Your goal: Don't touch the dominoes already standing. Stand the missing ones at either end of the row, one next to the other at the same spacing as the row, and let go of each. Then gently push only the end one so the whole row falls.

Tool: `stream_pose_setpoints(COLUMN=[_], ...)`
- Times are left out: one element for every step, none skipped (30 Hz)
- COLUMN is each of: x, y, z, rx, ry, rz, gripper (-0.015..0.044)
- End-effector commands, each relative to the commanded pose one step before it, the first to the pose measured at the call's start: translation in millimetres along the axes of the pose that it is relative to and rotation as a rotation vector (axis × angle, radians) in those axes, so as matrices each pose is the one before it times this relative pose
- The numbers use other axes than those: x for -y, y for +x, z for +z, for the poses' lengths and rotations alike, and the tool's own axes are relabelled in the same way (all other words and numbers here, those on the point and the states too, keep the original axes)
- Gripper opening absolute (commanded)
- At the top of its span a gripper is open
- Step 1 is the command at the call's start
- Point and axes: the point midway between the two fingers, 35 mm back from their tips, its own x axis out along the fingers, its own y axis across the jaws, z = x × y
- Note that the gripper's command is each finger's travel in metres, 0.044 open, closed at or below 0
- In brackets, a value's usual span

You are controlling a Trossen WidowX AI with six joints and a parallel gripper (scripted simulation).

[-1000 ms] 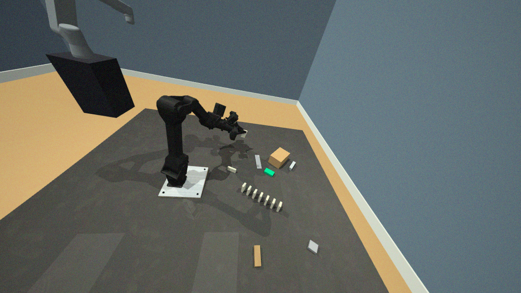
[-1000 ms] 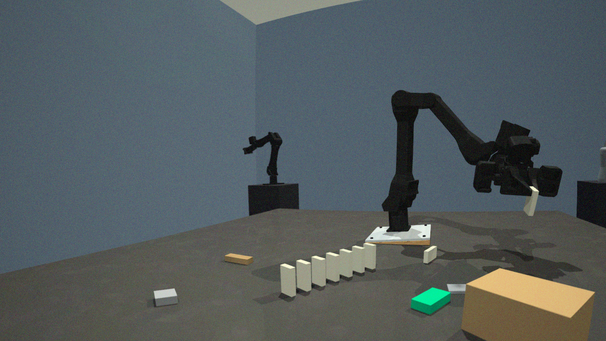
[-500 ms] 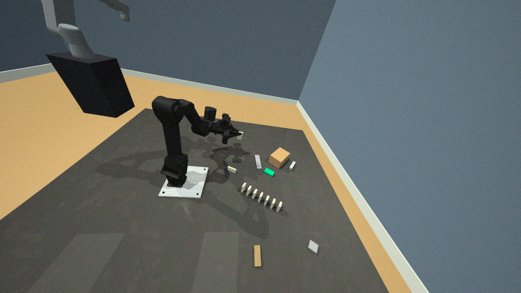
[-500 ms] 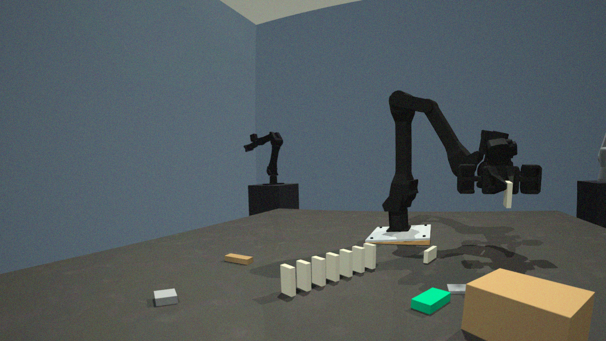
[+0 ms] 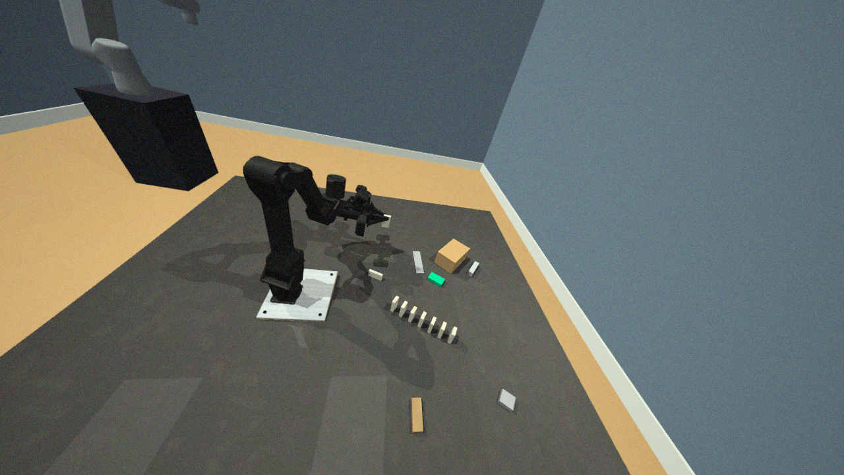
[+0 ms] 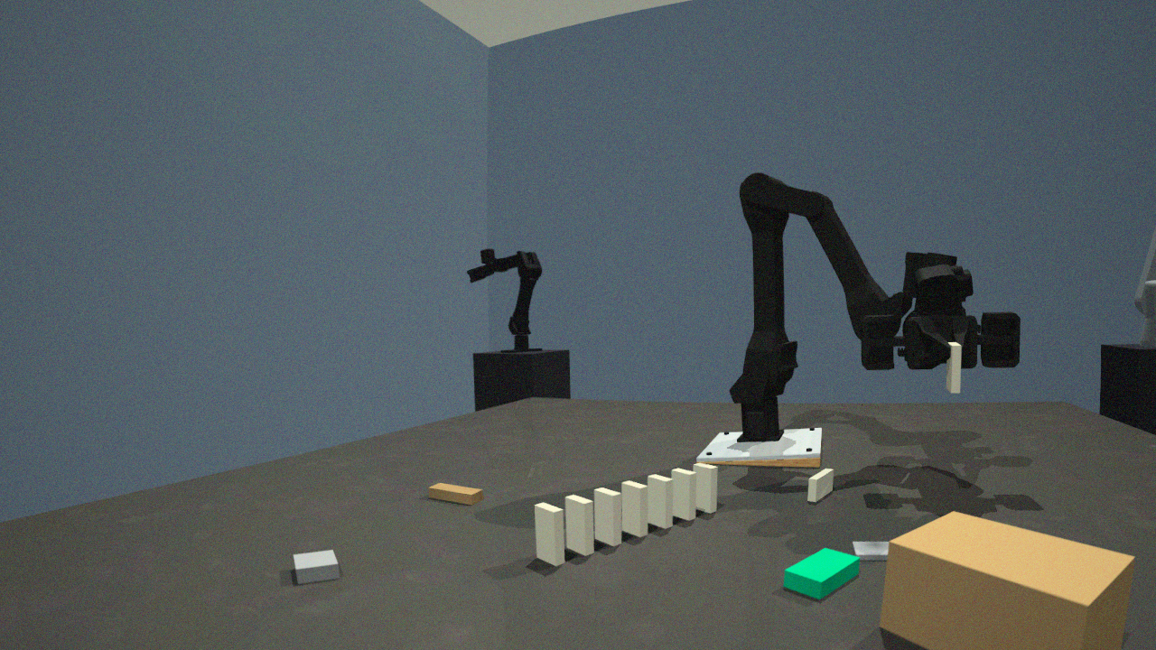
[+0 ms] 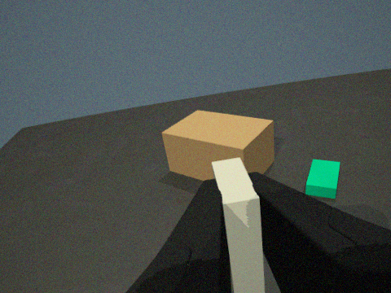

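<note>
A row of several cream dominoes point(image 5: 422, 318) point(image 6: 633, 508) stands on the dark table point(image 5: 177, 366) point(image 6: 242, 517). My gripper point(image 5: 378, 220) point(image 6: 947, 348) is shut on a cream domino point(image 5: 386, 221) point(image 6: 955, 367) point(image 7: 243, 233) and holds it upright, high above the table, far behind the row. Another cream domino point(image 5: 376, 274) point(image 6: 819, 485) lies on its side between the arm's base plate point(image 5: 318, 295) point(image 6: 796, 446) and the row.
A tan box point(image 5: 452, 254) point(image 6: 1002, 583) point(image 7: 217, 143), a green block point(image 5: 436, 278) point(image 6: 820, 572) point(image 7: 322, 178) and grey pieces point(image 5: 417, 261) point(image 5: 473, 268) point(image 6: 871, 550) lie beyond the row. A tan bar point(image 5: 417, 413) point(image 6: 454, 492) and a grey block point(image 5: 506, 400) point(image 6: 315, 565) lie on the near side.
</note>
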Motion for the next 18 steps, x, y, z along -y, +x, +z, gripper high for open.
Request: stream_pose_setpoints(x=[1.17, 0.0, 0.0, 0.0, -0.13, -0.38, -0.61, -0.7, -0.66, -0.62, -0.58, -0.54, -0.49, -0.45, -0.41, -0.37, -0.32, -0.28], y=[-0.29, 0.0, 0.0, 0.0, 0.12, 0.36, 0.59, 0.71, 0.7, 0.69, 0.68, 0.67, 0.66, 0.64, 0.65, 0.64, 0.62, 0.61], z=[0.32, 0.0, 0.0, 0.0, -0.43, -1.28, -2.15, -2.62, -2.63, -2.65, -2.66, -2.67, -2.68, -2.69, -2.68, -2.69, -2.7, -2.7], rx=[0.00169, 0.0, 0.0, 0.0, -0.00004, -0.00011, -0.00018, -0.00022, -0.00022, -0.00022, -0.00022, -0.00022, -0.00022, -0.00022, -0.00022, -0.00022, -0.00022, -0.00022], ry=[-0.0034, 0.0, 0.0, 0.0, 0.0001, 0.0004, 0.0007, 0.0009, 0.0009, 0.0009, 0.0009, 0.0009, 0.0009, 0.0009, 0.0008, 0.0008, 0.0008, 0.0008], rz=[-0.00579, 0.0, 0.0, 0.0, -0.00002, -0.00006, -0.0001, -0.00012, -0.00012, -0.00012, -0.00012, -0.00012, -0.00012, -0.00012, -0.00007, -0.00007, -0.00007, -0.00007], gripper=[0.0028, 0.0028, 0.0028, 0.0028, 0.0028, 0.0028, 0.0028, 0.0028, 0.0028, 0.0028, 0.0028, 0.0028, 0.0028, 0.0028, 0.0028, 0.0028, 0.0028, 0.0028])
